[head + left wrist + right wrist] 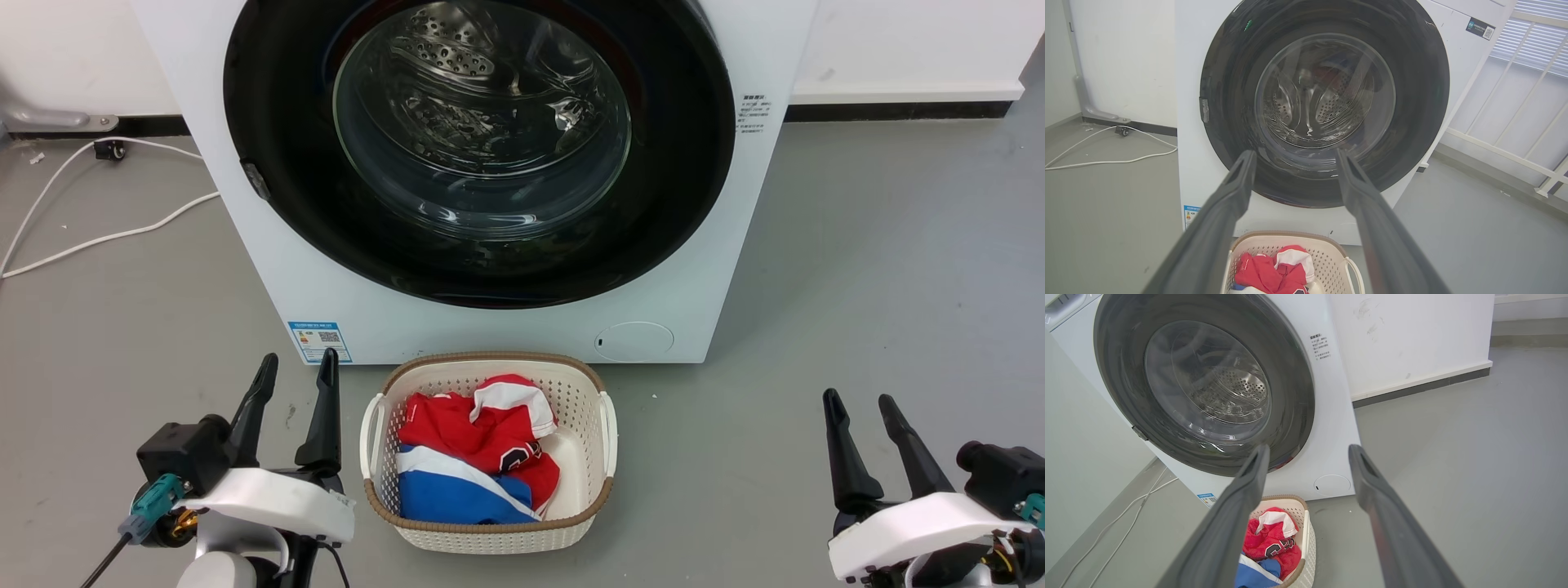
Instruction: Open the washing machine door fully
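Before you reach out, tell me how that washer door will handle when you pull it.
The door looks rigid, so it should swing as one stiff piece, not flex. Its thick glass bowl probably makes it heavy. The glossy black ring looks slippery; a grip may slide off unless it catches the small tab on its left edge.

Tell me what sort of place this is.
Probably a laundry corner: a white front-loading washing machine on a grey floor, a laundry basket of red and blue clothes before it, white cables beside it.
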{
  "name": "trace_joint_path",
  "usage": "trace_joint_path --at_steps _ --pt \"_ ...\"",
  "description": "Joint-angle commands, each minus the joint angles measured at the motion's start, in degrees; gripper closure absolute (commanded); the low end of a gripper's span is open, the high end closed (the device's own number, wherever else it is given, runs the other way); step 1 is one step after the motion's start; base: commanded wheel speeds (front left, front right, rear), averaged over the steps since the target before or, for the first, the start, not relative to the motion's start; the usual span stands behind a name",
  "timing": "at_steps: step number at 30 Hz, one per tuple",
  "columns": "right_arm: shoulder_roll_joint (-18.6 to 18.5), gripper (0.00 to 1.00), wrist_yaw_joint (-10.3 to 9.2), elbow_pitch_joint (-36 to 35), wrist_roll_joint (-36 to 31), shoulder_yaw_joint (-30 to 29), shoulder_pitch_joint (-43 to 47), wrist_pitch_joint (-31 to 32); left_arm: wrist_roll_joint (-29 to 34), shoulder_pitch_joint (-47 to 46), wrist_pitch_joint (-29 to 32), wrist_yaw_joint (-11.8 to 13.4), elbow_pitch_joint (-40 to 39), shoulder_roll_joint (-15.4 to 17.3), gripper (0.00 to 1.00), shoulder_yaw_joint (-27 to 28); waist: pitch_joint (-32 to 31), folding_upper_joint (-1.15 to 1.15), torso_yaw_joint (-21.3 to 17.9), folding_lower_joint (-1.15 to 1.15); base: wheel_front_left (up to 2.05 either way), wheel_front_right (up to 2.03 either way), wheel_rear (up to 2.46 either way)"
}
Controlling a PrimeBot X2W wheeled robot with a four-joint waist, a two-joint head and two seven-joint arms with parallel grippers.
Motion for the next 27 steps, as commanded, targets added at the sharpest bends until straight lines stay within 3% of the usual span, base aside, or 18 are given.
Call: trace_joint_path --at_steps 1,27 --pt "0.03 0.0 0.1 -0.79 -1.72 0.03 0.1 -0.49 1.65 -1.14 -0.55 0.02 -0.1 0.42 0.0 0.04 -0.02 0.0 0.0 0.0 0.0 0.0 0.0" --pt "0.09 0.0 0.07 -1.7 -13.15 0.13 1.14 -2.24 11.04 -1.91 -3.49 -0.14 2.74 0.3 0.0 1.13 0.03 0.0 -0.27 0.0 0.0 0.0 0.0"
